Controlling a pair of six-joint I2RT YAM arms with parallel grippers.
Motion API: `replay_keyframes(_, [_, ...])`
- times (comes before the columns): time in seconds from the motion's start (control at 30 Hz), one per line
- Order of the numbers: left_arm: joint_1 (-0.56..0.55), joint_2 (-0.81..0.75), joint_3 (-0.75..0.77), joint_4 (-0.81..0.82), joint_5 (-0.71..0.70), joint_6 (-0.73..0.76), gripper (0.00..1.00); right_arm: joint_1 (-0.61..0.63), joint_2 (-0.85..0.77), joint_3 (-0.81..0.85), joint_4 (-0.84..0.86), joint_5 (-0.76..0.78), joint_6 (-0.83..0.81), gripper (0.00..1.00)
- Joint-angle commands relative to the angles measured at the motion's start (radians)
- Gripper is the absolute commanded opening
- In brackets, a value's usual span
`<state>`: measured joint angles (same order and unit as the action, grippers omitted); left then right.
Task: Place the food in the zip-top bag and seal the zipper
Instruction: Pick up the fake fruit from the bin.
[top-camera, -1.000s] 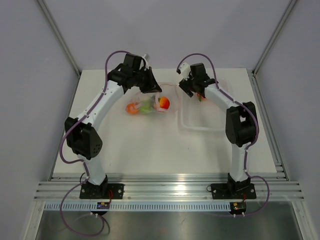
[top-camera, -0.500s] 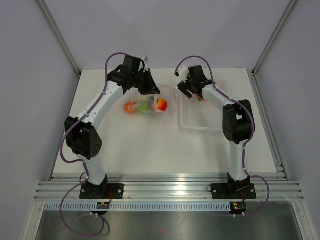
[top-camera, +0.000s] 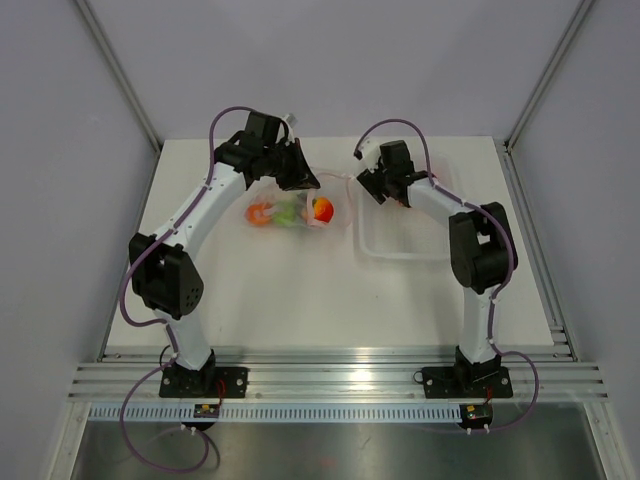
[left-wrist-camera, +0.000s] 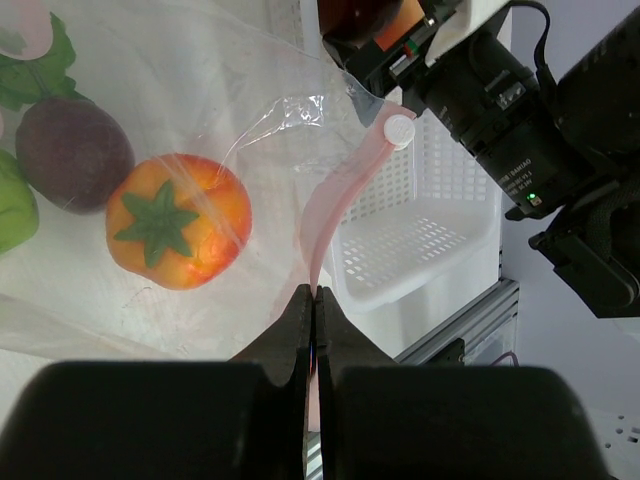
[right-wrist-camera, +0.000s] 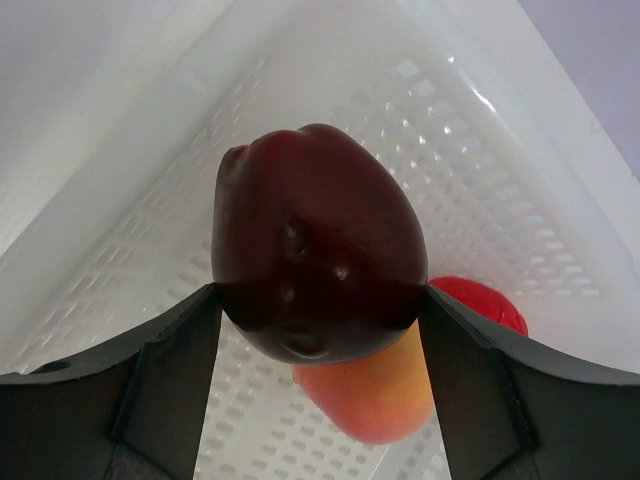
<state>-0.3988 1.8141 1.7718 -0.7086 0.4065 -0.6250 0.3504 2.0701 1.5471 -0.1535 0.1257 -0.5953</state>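
Note:
The zip-top bag lies at the table's back middle, holding an orange-red tomato, a dark purple fruit and green pieces. My left gripper is shut on its pinkish-red zipper strip, holding the mouth edge up; the white slider sits at the strip's far end. My right gripper is shut on a dark red fruit, held just above the white basket. A peach fruit and a red fruit lie in the basket below it.
The clear perforated basket stands right of the bag, beneath my right gripper. The right arm's wrist and camera hang close to the bag's mouth. Grey walls close in the table's back and sides.
My right gripper has come down and shifted slightly right over the basket with the dark red fruit. My left gripper keeps its hold on the strip; the bag shifted slightly.

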Motion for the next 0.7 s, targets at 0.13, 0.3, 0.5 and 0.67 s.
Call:
replay_keyframes(0.13, [0.005,-0.056,-0.002,0.038,0.029,0.013,0.00,0.007,-0.238,-0.157,0.100,-0.028,0.142,0.72])
replay_keyframes(0.3, [0.006,-0.055,-0.002,0.046,0.028,0.007,0.00,0.010,-0.419,-0.266,0.068,-0.082,0.244,0.72])
replay_keyframes(0.5, [0.003,-0.035,0.028,0.052,0.043,-0.022,0.00,0.106,-0.665,-0.421,0.016,-0.176,0.415,0.72])
replay_keyframes(0.67, [0.005,-0.033,0.041,0.058,0.045,-0.035,0.00,0.191,-0.818,-0.476,0.006,-0.219,0.543,0.72])
